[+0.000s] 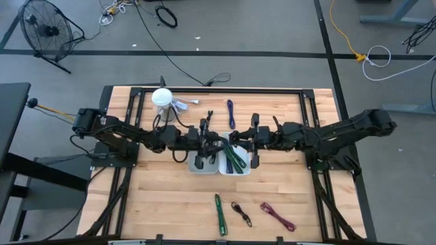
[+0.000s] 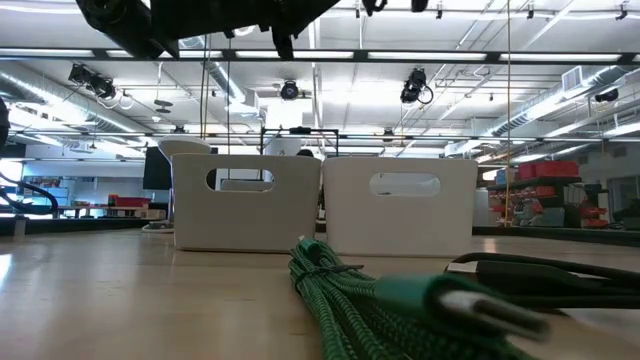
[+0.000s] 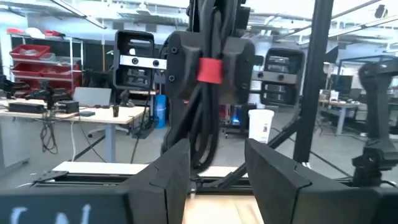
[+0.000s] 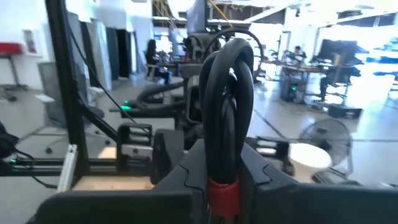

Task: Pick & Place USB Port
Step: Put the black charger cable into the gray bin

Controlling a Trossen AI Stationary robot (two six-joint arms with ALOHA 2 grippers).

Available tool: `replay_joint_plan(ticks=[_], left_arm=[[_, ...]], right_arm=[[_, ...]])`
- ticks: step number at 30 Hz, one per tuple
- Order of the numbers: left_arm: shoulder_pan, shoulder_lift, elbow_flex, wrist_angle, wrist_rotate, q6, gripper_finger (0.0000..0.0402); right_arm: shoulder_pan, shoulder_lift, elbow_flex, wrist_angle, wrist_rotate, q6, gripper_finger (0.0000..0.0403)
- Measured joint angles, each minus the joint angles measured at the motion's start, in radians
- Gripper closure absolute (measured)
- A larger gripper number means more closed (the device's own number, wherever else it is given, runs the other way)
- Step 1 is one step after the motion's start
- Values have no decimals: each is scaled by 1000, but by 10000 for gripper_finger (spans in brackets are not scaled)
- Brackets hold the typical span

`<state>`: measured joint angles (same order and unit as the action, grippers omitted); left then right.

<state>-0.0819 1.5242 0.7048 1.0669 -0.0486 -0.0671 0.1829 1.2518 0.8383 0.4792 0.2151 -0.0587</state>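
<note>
A: Nearest first. Low view, bottom centre: green cable point(image 2: 340, 300) coiled on the surface point(image 2: 120, 300), its plug end blurred at lower right. A black cable point(image 2: 550, 272) lies just behind it, right edge.

B: Confirmed from the high view: green cable point(image 1: 219, 214) bottom centre, black one point(image 1: 240, 213) beside it, a magenta cable point(image 1: 277, 216) to the right. All three well apart from the bins.

A: Mid-frame: two white bins side by side, left bin point(image 1: 199, 162) and right bin point(image 1: 234, 162). Right bin holds green and dark cables.

B: Arms?

A: Both meet over the bins at frame centre. Left gripper point(image 1: 203, 133) hangs above the left bin, right gripper point(image 1: 246, 138) above the right.

B: Jaws?

A: Left wrist view: left fingers point(image 3: 165, 171) spread, a looped black cable with a red band point(image 3: 210, 68) showing past them; cannot tell whether they touch it. Right wrist view: jaws closed on a banded black cable loop point(image 4: 227, 106).

B: Farther back?

A: Upper centre of the high view: a purple cable point(image 1: 231, 111), a white cup point(image 1: 161, 98) to its left.
</note>
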Motion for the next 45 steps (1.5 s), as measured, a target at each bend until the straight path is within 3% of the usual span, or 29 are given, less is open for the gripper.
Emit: replay_joint_plan(ticks=[6, 20, 23, 27, 29, 35, 39, 45], left_arm=[[0, 0, 0, -5, -65, 32, 243], [2, 0, 0, -10, -87, 36, 248], [2, 0, 0, -11, -88, 27, 283], [2, 0, -2, -24, -86, 27, 372], [2, 0, -2, -26, -90, 27, 375], [2, 0, -1, -41, -139, 1, 375], [0, 0, 0, -86, -252, -12, 375], [-1, -27, 0, -265, -451, -103, 375]], right_arm=[[-45, 66, 0, 81, -94, 28, 369], [-105, 161, 0, 223, -210, 71, 369], [-113, 161, 0, 219, -214, 75, 369], [-117, 160, 0, 205, -219, 81, 372], [-117, 160, 0, 204, -225, 81, 371], [-120, 161, 0, 198, -197, 77, 276], [-125, 155, 0, 171, -120, 77, 215], [-126, 98, -2, 31, 50, 79, 177]])
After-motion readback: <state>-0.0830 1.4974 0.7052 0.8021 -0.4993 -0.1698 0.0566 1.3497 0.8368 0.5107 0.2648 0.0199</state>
